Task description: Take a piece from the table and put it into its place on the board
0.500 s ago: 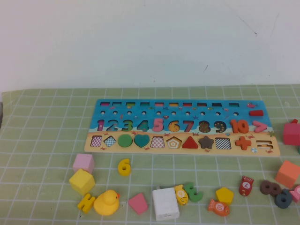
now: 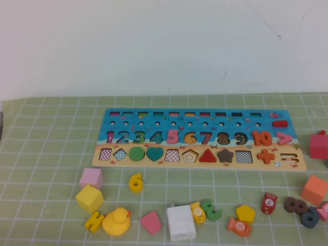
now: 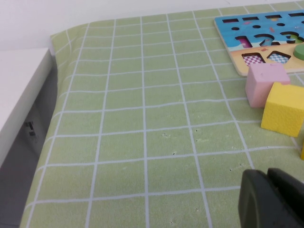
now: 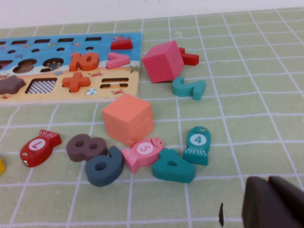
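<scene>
The yellow numeral 6 (image 2: 136,182) lies flat on the green grid mat (image 2: 46,154), just in front of the board's left half. The board (image 2: 200,139) lies across the middle of the table; its 6-shaped recess (image 2: 190,138) is orange-brown and empty, between the pink 5 and the red 7. Neither gripper shows in the high view. My left gripper (image 3: 268,199) is shut and empty over bare mat, left of the pink cube (image 3: 266,83) and yellow cube (image 3: 285,108). My right gripper (image 4: 273,202) is shut and empty over the mat, near the teal 4 (image 4: 173,166).
Loose pieces lie in front of the board: a yellow duck (image 2: 117,221), white block (image 2: 180,222), green numeral (image 2: 211,209), yellow pentagon (image 2: 245,212), fish pieces, and an orange cube (image 2: 314,189). A red cube (image 2: 319,145) sits at the board's right end. The table's left edge drops beside a white surface (image 3: 19,95).
</scene>
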{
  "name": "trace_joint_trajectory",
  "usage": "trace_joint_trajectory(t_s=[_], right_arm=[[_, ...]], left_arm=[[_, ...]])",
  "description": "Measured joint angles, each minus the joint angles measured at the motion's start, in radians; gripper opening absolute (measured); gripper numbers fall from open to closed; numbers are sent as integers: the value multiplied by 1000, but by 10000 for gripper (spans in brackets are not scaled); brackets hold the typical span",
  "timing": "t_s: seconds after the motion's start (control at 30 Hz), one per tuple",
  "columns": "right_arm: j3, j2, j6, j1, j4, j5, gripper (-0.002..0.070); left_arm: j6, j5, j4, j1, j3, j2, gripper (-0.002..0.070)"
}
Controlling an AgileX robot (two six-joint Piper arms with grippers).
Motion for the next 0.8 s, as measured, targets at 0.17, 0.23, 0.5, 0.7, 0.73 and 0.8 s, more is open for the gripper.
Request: trace_joint_trajectory(t_s=[0.17, 0.23, 0.5, 0.7, 0.73, 0.8], right_arm=[[0, 0, 0, 0, 0, 0, -3], [0, 0, 0, 0, 0, 0, -3], [0, 0, 0, 0, 0, 0, -3], [0, 0, -11, 0, 0, 0, -3], [0, 0, -14, 0, 0, 0, -3], [0, 0, -14, 0, 0, 0, -3]], left_arm=[[0, 0, 0, 0, 0, 0, -2], [0, 0, 0, 0, 0, 0, -2], [0, 0, 0, 0, 0, 0, -2], [0, 0, 0, 0, 0, 0, -2], [6, 0, 0, 0, 0, 0, -2], [6, 0, 4, 0, 0, 0, -2]])
